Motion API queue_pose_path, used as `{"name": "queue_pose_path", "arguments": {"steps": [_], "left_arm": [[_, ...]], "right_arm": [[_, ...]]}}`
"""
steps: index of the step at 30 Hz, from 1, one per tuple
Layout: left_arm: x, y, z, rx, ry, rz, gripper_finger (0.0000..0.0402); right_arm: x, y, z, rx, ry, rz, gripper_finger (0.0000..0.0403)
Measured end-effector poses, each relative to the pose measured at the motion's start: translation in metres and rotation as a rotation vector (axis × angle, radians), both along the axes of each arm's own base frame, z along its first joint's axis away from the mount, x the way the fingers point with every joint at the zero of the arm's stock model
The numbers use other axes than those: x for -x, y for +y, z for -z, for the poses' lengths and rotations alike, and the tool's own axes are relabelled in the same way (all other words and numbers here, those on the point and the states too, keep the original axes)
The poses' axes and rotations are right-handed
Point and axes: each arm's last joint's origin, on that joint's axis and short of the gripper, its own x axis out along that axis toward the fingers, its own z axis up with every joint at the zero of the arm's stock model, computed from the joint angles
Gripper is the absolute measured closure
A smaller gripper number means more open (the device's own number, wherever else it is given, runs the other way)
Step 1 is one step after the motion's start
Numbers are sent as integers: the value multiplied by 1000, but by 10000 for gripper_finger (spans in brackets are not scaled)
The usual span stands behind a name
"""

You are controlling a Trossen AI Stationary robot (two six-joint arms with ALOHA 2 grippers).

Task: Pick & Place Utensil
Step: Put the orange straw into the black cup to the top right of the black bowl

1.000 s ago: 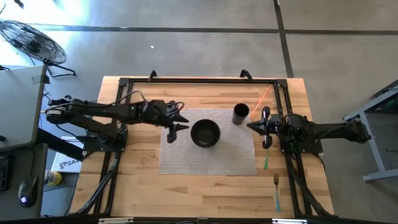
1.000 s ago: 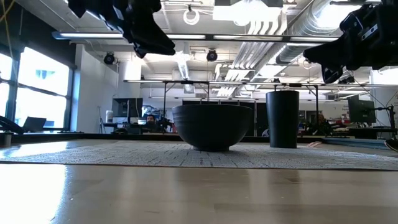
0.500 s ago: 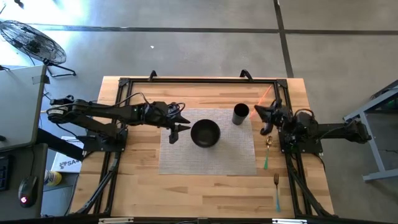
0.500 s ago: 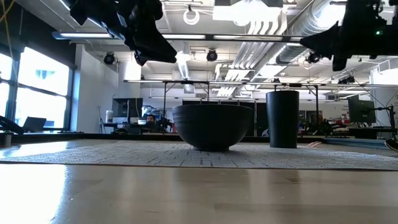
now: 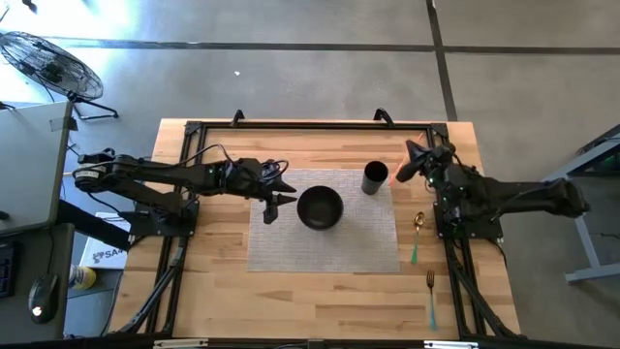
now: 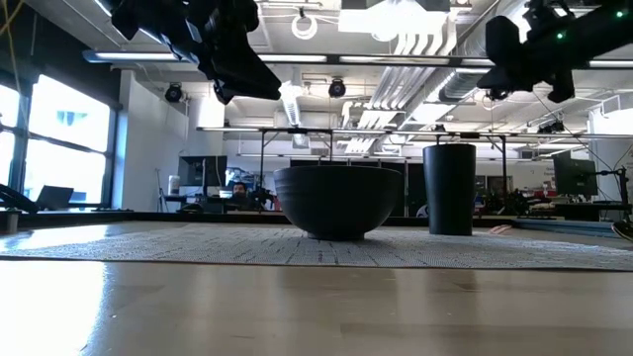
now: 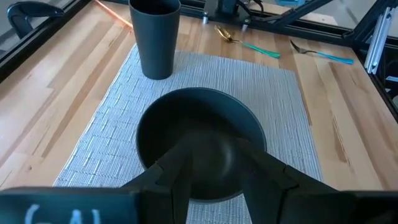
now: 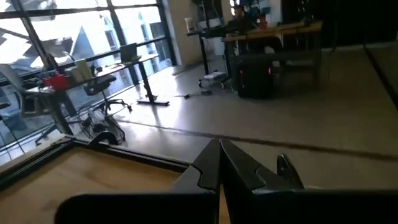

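A spoon (image 5: 418,233) with a gold bowl and teal handle lies flat on the wood just right of the woven mat; it also shows in the left wrist view as the spoon (image 7: 245,42). A teal-handled fork (image 5: 430,296) lies nearer the table's front edge. My right gripper (image 5: 405,165) is raised above the far right part of the table, shut and empty, beside the dark cup (image 5: 375,177). My left gripper (image 5: 276,195) hovers open over the mat's left part, next to the black bowl (image 5: 320,206), its fingers (image 7: 180,171) apart just left of the bowl's rim.
The grey woven mat (image 5: 291,247) carries bowl and cup. A thin orange stick (image 7: 112,14) lies on the wood beyond the cup. A black frame rail (image 5: 310,126) runs along the far edge. Bare wood shows at the near edge (image 5: 291,305).
My right gripper has moved from above the spoon's bowl toward the far edge and upward, tipping until it looks level into the room. The spoon, uncovered by this, lies where it was. The left arm has stayed in place.
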Motion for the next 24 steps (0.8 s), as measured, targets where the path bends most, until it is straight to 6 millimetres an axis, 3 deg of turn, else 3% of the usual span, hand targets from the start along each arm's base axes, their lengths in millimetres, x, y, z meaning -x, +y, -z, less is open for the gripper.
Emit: {"name": "queue_pose_path", "arguments": {"steps": [5, 12, 18, 24], "left_arm": [[0, 0, 0, 8, 0, 7, 282], [0, -1, 0, 16, -1, 25, 282], [0, -1, 0, 16, 1, 25, 282], [1, -1, 2, 18, 22, 25, 282]], "right_arm": [[-1, -15, -17, -202, 2, 55, 403], [-5, -48, -33, -387, 155, 179, 403], [-12, -82, -27, -517, 313, 259, 403], [-15, -113, -15, -702, 366, 266, 403]]}}
